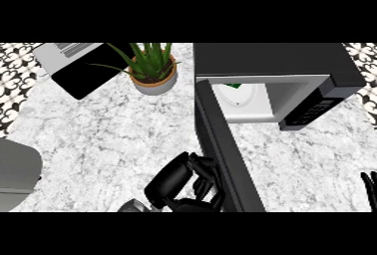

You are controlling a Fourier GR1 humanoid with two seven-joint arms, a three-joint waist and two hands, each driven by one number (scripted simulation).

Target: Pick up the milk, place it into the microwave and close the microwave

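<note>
The black microwave (294, 62) stands at the back right with its door (225, 154) swung open toward me, seen edge-on. Inside the lit cavity sits the milk (242, 98), with only a small green part of it showing. My left hand (180, 182) is at the door's outer left face near its free end, with relaxed fingers (205, 164) touching the door and holding nothing. Only the upright fingertips of my right hand (368, 182) show at the right edge, where it rests open, well apart from the microwave.
A potted green plant (153, 72) stands left of the microwave. A black and grey flat object (77, 69) lies at the back left. A grey rounded object (15, 174) pokes in at the left edge. The marble counter (110, 129) spreads between them.
</note>
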